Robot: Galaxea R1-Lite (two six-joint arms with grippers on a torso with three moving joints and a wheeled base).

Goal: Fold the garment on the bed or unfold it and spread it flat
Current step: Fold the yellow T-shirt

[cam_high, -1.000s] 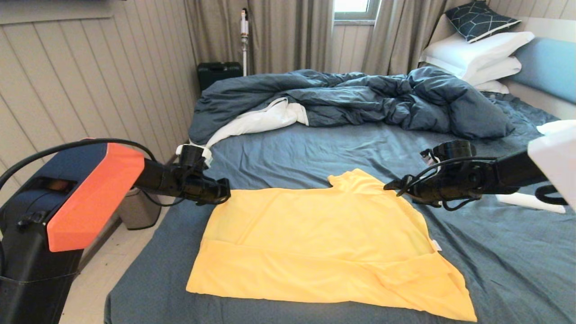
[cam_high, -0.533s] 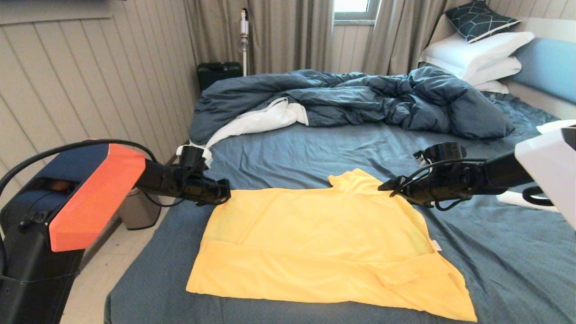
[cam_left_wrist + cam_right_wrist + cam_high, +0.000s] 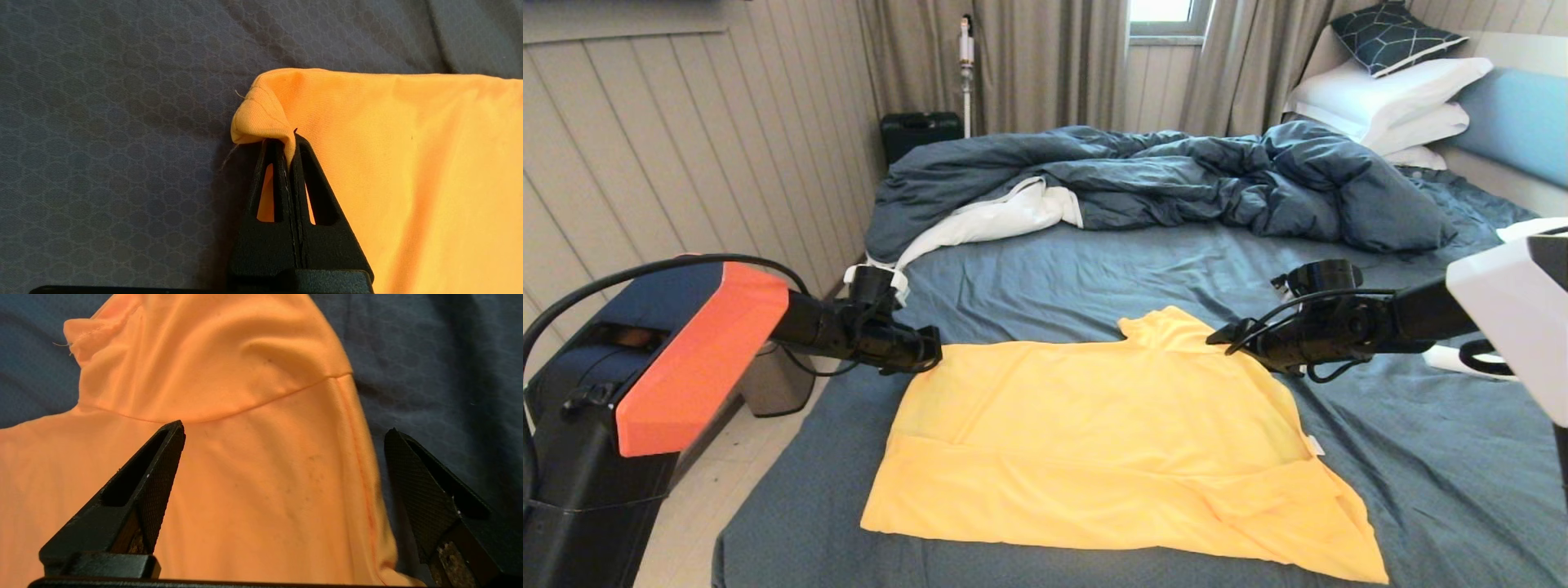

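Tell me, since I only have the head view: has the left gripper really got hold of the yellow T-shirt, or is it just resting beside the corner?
Observer: The left gripper is shut on the T-shirt; its wrist view shows a corner of cloth bunched between the closed fingers.
Operator: And the right one?
Observer: The right gripper is wide open, holding nothing. One of its fingertips is over the yellow cloth, the other over the blue sheet.
Operator: What part of the shirt lies ahead of it?
Observer: A curved seam runs across the cloth just beyond the fingertips, with a bunched hem end further on.
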